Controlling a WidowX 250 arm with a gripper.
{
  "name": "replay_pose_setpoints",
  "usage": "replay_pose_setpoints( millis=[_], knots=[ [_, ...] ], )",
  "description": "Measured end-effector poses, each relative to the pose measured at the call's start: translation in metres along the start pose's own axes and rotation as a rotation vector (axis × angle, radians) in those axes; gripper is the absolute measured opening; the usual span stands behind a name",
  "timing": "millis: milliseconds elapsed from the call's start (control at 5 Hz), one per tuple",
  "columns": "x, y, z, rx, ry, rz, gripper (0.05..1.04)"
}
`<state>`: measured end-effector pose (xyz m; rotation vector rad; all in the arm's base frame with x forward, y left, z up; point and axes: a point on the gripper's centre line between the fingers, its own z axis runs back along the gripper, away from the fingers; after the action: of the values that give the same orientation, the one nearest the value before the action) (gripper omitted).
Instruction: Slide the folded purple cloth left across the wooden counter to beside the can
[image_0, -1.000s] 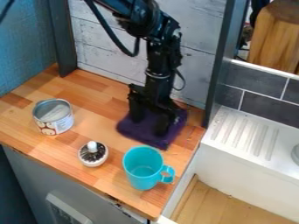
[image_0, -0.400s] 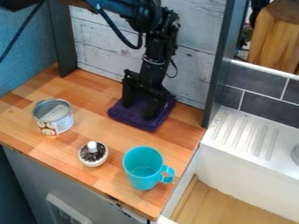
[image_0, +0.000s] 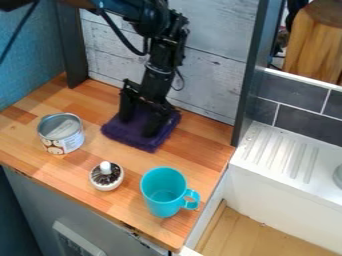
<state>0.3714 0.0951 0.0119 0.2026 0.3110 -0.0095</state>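
Note:
The black gripper hangs down at the back middle of the wooden counter, its two fingers spread apart. Both rest on a folded purple cloth that lies flat beneath them, partly hidden by the gripper. To the left of the cloth stands an open tin can with a printed label. A small white pot with a dark, bristly top and a white knob sits in front. Nearer the right front edge, a turquoise mug is upright with its handle to the right.
The wooden counter ends at a front edge and a right edge. Whitewashed boards and a dark upright post stand behind it. On the right is a white sink with a ridged drainboard.
The gripper has moved left along the counter, and the purple cloth has slid left with it. The can, the small pot and the mug have stayed where they were.

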Motion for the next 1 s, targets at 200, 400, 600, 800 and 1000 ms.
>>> replay_pose_setpoints(
  millis=[200, 400, 600, 800, 1000],
  knots=[
    [-0.005, 0.020, -0.006, -0.017, 0.011, 0.023, 1.000],
    [-0.003, 0.026, -0.008, -0.015, 0.010, 0.010, 1.000],
    [-0.003, 0.032, -0.007, 0.023, 0.017, 0.006, 1.000],
    [-0.005, 0.035, -0.008, 0.038, 0.026, 0.015, 1.000],
    [-0.017, 0.040, -0.011, 0.034, 0.039, 0.037, 1.000]
  ],
)
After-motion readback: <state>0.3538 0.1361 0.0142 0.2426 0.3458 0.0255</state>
